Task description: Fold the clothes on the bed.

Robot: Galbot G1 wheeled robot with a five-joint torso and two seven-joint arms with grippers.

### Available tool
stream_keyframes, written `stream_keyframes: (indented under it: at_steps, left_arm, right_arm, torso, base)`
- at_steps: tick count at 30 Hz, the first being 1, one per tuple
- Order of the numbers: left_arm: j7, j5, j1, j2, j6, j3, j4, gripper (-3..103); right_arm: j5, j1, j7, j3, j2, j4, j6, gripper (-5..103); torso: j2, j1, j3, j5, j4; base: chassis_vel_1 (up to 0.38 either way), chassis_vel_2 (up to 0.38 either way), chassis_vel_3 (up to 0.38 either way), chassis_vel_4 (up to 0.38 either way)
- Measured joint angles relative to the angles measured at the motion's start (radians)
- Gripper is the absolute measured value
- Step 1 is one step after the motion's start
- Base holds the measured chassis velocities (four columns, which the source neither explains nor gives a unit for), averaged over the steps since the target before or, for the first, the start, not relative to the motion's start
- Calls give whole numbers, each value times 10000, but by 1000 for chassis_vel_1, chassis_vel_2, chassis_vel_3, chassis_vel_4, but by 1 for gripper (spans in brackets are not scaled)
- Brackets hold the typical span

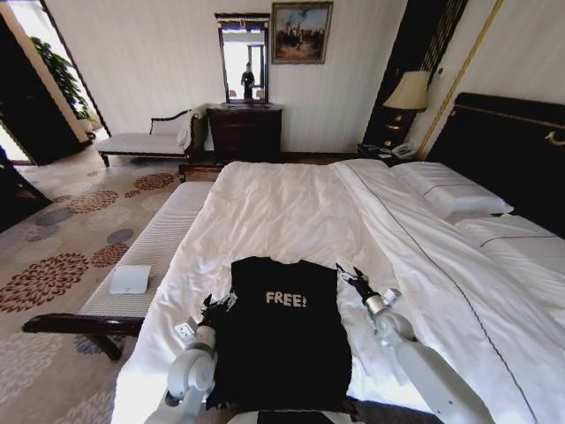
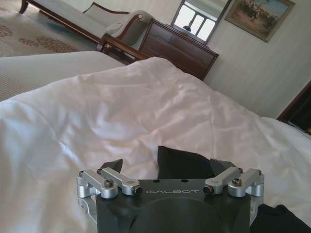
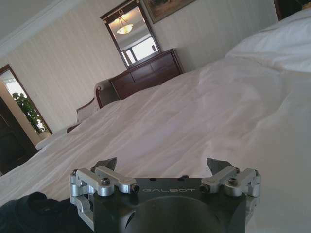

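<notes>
The clothes are one black T-shirt (image 1: 282,344) with white "FREE!" lettering, lying flat as a narrow rectangle near the front edge of the bed (image 1: 291,212). My left gripper (image 1: 216,305) is at the shirt's left edge. In the left wrist view it (image 2: 167,167) is open, with the upper left corner of the black shirt (image 2: 182,162) lying flat beyond its fingers. My right gripper (image 1: 351,276) hovers over the white duvet just right of the shirt's upper right corner. In the right wrist view it (image 3: 161,165) is open on nothing, with the shirt (image 3: 29,213) off to one side.
A pale upholstered bench (image 1: 150,256) runs along the bed's left side with a white pad (image 1: 130,279) on it. Pillows (image 1: 450,190) and the dark headboard (image 1: 503,150) are at the right. A dresser (image 1: 244,131), chaise (image 1: 146,141) and lamp (image 1: 408,93) line the far wall.
</notes>
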Motion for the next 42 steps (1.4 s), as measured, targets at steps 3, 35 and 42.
stream_keyframes:
  at_steps: [3, 35, 42]
  left_arm:
    - [-55, -86, 88, 12, 2, -207, -69, 100]
    - [-269, -421, -245, 377, 6, -326, 472, 100]
    - [-205, -514, -692, 575, -8, -225, 1007, 100]
  right_arm:
    - [236, 241, 49, -96, 285, -447, -98, 100]
    - [62, 516, 147, 199, 1411, -1476, 130, 2]
    - [-139, 587, 331, 397, 1682, -1327, 248, 0]
  torso:
    - [0, 0, 0, -1, 2]
    - [0, 0, 0, -1, 0]
    - [0, -1, 0, 0, 3]
  base:
    - [0, 0, 0, 0]
    - [0, 0, 0, 0]
    - [0, 0, 0, 0]
